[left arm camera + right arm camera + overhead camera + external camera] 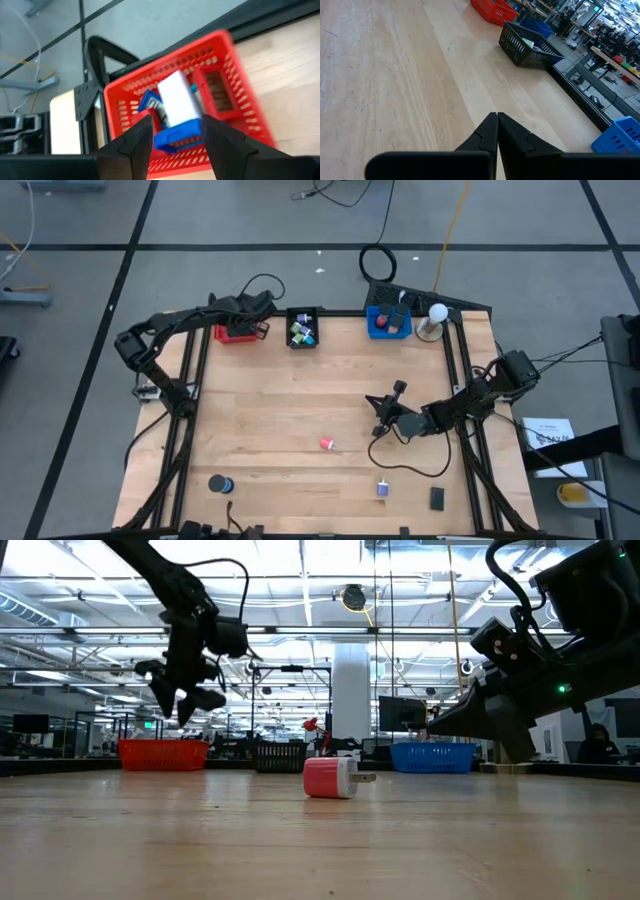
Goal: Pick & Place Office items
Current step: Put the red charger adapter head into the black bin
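Observation:
My left gripper [177, 140] hangs open above the red tray [225, 45] at the table's far left [235, 333], with nothing between its fingers. A white block [177, 100] and a blue item [175, 137] lie inside that tray below it. My right gripper [497, 116] is shut and empty, low over the table's right middle [385, 412]. Loose office items lie on the wood: a red block with prongs [330, 778] in the middle [327, 443], a small blue-purple piece [383, 488], a black block [437, 498] and a blue-black disc [220, 484].
A black tray [303, 330] holding green and purple pieces and a blue tray [388, 322] stand along the far edge. The white ball-shaped lamp [437, 315] stands beside the blue tray. A black cable [410, 465] loops on the table near my right arm.

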You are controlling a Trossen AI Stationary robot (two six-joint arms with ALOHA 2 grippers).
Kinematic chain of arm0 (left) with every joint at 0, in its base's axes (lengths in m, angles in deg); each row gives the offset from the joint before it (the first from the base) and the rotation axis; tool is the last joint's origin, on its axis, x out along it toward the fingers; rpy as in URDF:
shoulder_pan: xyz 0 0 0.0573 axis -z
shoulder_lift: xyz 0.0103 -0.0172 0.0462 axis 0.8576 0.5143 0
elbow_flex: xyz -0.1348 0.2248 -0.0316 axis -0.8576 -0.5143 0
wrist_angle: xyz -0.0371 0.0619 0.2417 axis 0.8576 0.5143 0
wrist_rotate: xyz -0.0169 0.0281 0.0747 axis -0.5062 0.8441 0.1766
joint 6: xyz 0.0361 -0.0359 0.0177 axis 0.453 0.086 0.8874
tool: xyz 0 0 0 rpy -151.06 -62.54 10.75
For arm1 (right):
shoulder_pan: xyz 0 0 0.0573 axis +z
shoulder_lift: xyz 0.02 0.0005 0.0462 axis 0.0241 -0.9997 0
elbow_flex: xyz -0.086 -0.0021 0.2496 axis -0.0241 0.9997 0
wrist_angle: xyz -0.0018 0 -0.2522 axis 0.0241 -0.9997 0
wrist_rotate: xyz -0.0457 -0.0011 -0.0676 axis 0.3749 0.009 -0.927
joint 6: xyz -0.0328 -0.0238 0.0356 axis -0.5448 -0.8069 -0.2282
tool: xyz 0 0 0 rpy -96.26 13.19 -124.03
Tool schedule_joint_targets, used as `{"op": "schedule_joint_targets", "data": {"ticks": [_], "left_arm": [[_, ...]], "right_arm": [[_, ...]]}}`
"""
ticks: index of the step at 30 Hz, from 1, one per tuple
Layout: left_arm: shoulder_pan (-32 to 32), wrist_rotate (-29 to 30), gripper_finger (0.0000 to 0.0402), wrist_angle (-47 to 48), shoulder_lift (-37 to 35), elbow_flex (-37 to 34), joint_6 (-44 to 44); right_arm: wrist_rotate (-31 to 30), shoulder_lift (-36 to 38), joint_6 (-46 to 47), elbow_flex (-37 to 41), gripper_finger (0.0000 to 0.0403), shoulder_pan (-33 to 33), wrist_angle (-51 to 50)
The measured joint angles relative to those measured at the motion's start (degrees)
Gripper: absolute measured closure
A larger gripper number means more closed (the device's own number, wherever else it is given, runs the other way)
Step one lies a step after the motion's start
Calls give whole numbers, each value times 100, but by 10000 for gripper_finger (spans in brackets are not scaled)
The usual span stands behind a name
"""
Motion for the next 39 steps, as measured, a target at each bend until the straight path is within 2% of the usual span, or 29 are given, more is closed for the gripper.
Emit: {"op": "schedule_joint_targets", "data": {"ticks": [6, 9, 12, 16, 19, 23, 29, 31, 33, 39], "left_arm": [[167, -163, 233, -18, -90, 190, 576], [464, 238, 248, -169, -192, 68, 859], [852, 427, 280, -776, -442, -273, 1208], [1352, 278, 328, -2082, -959, -1016, 1624], [1696, -113, 361, -3237, -1470, -1748, 1841], [2184, -794, 395, -5435, -2118, -2941, 2206], [2738, -2327, 378, -9013, -2399, -4559, 2625], [2850, -2769, 373, -9597, -2398, -4887, 2646], [2955, -3057, 372, -9793, -2363, -5049, 2666], [3307, -3108, 371, -9708, -2347, -5160, 2648]], "right_arm": [[0, 0, 0, 1, 399, 0, -44], [0, -2, 0, 0, 399, 0, -82], [0, -2, 2, -2, 399, 0, -79], [0, -2, 48, 0, 399, -1, -78], [-2, -2, 48, 0, 399, 0, -82], [-7, -2, 21, -2, 399, -2, -121], [-2, -2, 102, -2, 399, 2, -83], [27, -2, 167, -2, 399, 11, 18], [275, -2, 195, -2, 399, 9, 147], [1163, -4, 265, -4, 399, -119, 811]]}}
